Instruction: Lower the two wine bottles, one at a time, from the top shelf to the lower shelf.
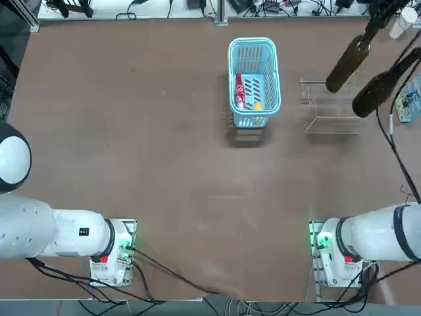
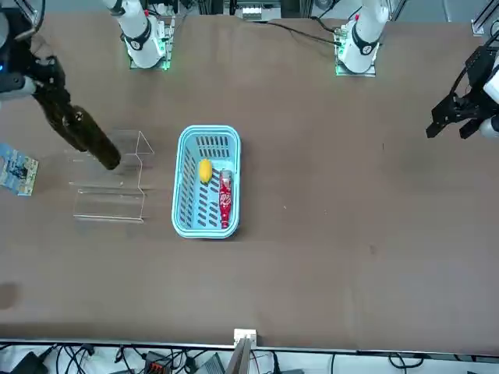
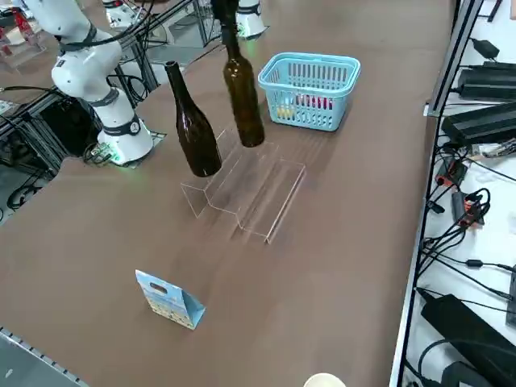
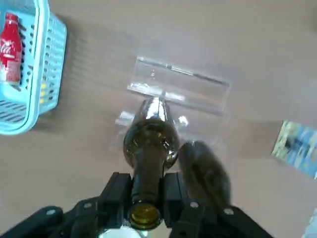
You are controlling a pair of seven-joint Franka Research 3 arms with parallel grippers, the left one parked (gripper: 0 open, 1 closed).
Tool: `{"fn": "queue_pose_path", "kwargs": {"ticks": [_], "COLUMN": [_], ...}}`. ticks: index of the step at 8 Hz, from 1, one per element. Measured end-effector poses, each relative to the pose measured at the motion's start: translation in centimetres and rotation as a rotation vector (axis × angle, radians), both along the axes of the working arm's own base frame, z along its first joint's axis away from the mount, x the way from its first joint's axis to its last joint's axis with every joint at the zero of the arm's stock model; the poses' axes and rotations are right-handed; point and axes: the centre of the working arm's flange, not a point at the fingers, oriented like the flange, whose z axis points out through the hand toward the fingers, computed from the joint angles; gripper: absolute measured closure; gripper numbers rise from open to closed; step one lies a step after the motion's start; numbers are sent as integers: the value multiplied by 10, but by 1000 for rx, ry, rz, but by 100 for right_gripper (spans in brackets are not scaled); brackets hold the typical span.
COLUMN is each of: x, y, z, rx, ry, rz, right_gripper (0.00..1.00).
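My right gripper (image 4: 146, 192) is shut on the neck of one dark wine bottle (image 3: 243, 95), holding it upright. Its base is over the upper part of the clear acrylic stand; whether it still touches there I cannot tell. In the top view the gripper (image 1: 373, 23) is at the far right with that bottle (image 1: 343, 64) below it. The second wine bottle (image 3: 192, 129) stands free on the top shelf (image 3: 211, 185), on the side towards the arm's base. The lower shelf (image 3: 270, 203) has nothing on it.
A light-blue basket (image 3: 310, 95) with a red drink bottle (image 2: 224, 199) and a yellow item (image 2: 204, 170) stands beside the stand. A small blue printed box (image 3: 169, 300) sits on the table near its right edge. Cables lie beyond that edge.
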Motion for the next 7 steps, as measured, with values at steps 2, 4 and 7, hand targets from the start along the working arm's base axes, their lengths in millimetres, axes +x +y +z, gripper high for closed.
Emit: {"fn": "queue_pose_path", "kwargs": {"ticks": [2, 4, 7], "x": [47, 84, 111], "y": [-3, -1, 4], "z": [-18, -44, -82], "rx": [-20, -37, -46], "ry": [11, 28, 44], "rz": [37, 51, 58], "right_gripper": [61, 61, 61]}}
